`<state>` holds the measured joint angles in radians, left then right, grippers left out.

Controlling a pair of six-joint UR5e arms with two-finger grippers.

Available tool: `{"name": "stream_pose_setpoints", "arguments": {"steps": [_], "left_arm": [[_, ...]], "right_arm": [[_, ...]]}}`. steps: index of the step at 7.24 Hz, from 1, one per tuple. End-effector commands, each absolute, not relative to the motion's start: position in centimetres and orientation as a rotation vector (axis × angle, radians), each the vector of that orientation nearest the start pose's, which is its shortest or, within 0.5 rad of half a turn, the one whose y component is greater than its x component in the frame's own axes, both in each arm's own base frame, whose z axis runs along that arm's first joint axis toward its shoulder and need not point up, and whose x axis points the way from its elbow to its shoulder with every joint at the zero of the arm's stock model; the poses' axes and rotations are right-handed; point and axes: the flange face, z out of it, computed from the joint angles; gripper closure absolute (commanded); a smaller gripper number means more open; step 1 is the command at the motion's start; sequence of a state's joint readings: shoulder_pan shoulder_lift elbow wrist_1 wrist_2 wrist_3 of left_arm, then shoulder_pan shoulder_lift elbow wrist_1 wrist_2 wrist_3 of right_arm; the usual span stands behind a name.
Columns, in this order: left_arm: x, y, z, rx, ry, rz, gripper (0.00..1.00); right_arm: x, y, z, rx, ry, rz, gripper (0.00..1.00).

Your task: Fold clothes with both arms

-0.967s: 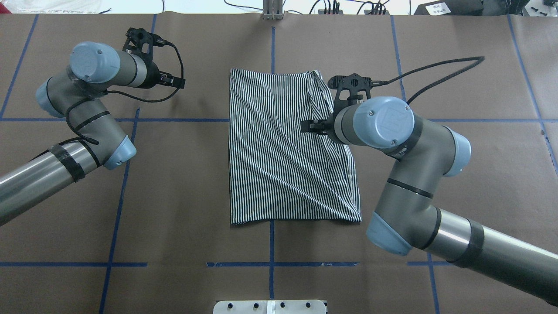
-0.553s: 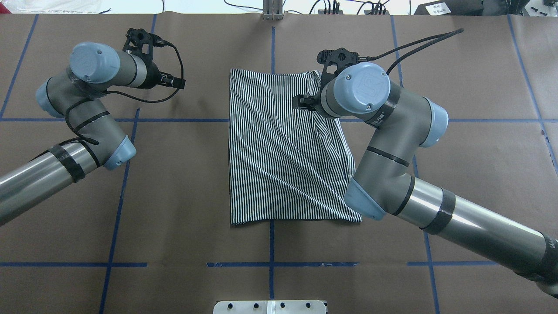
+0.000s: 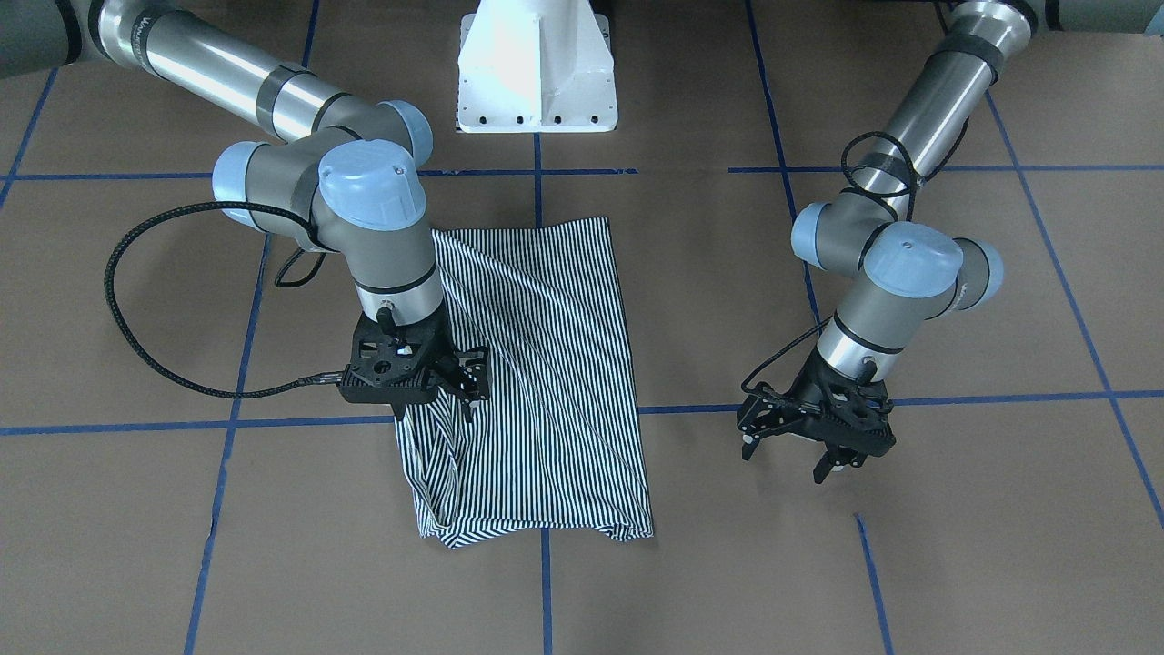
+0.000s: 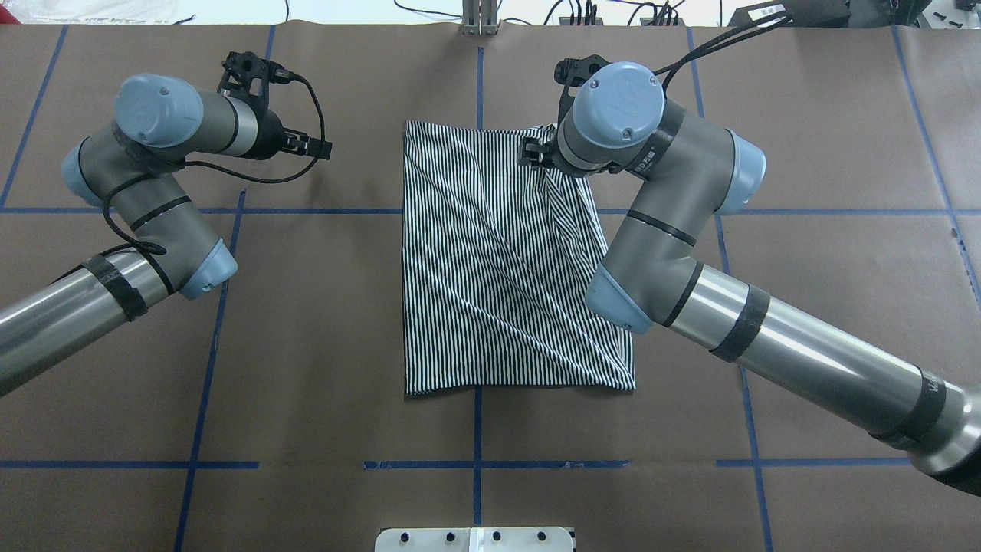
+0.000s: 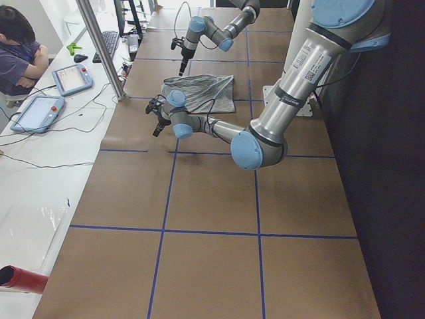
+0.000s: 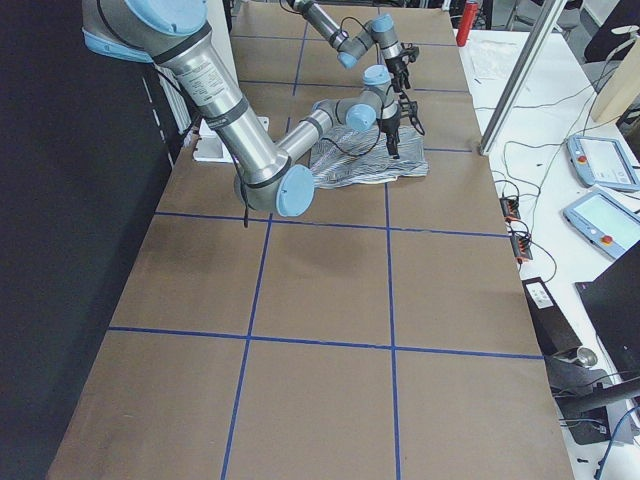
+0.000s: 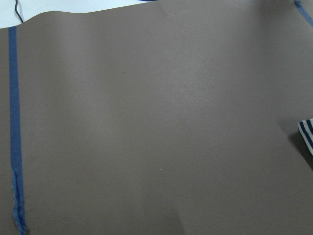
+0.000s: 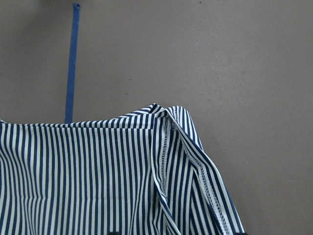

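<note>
The clothes, a navy-and-white striped shirt [image 4: 498, 268], lie folded into a rectangle at the table's middle [image 3: 546, 382]. My right gripper [image 4: 531, 151] hovers over the shirt's far right corner [image 3: 468, 387], jaws apart with nothing between them. The right wrist view looks down on that corner with its stitched hem [image 8: 166, 147] folded over and bunched up. My left gripper [image 4: 316, 146] is open and stands apart from the shirt over bare table on the left [image 3: 782, 461]. Only a sliver of striped cloth [image 7: 307, 134] shows in the left wrist view.
Brown paper with blue tape lines [image 4: 207, 368] covers the table. The white pedestal base [image 3: 536, 73] sits at the near edge. A metal post [image 4: 479, 19] and cables line the far edge. A person [image 5: 16, 46] sits at a side desk with tablets.
My right arm has swung from the middle of the shirt's right edge toward its far right corner. The shirt's shape is unchanged. The left arm has barely moved.
</note>
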<state>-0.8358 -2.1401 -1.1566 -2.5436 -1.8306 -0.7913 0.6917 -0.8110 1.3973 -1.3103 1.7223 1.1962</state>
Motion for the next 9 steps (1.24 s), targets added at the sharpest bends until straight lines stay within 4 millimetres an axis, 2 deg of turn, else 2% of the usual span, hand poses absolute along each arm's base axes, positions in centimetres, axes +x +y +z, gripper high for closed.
{"name": "stream_pose_setpoints", "arguments": {"steps": [1, 3, 5, 6, 7, 9], "left_arm": [[41.0, -61.5, 42.5, 0.703, 0.981, 0.106, 0.00], [40.9, -61.5, 42.1, 0.716, 0.985, 0.104, 0.00], [41.0, -61.5, 42.0, 0.726, 0.981, 0.098, 0.00], [41.0, -61.5, 42.0, 0.726, 0.981, 0.098, 0.00], [40.9, -61.5, 41.9, 0.728, 0.981, 0.097, 0.00], [40.9, -61.5, 41.8, 0.729, 0.982, 0.098, 0.00]], "right_arm": [[-52.3, -58.1, 26.0, 0.286, -0.780, 0.231, 0.34], [-54.1, -58.3, 28.2, 0.295, -0.797, 0.221, 0.45], [-54.3, -58.3, 28.5, 0.291, -0.798, 0.225, 0.59], [-54.3, -58.3, 28.3, 0.291, -0.804, 0.226, 0.78], [-54.4, -58.3, 28.3, 0.286, -0.804, 0.231, 0.90], [-54.5, -58.3, 27.9, 0.280, -0.810, 0.242, 0.88]]}}
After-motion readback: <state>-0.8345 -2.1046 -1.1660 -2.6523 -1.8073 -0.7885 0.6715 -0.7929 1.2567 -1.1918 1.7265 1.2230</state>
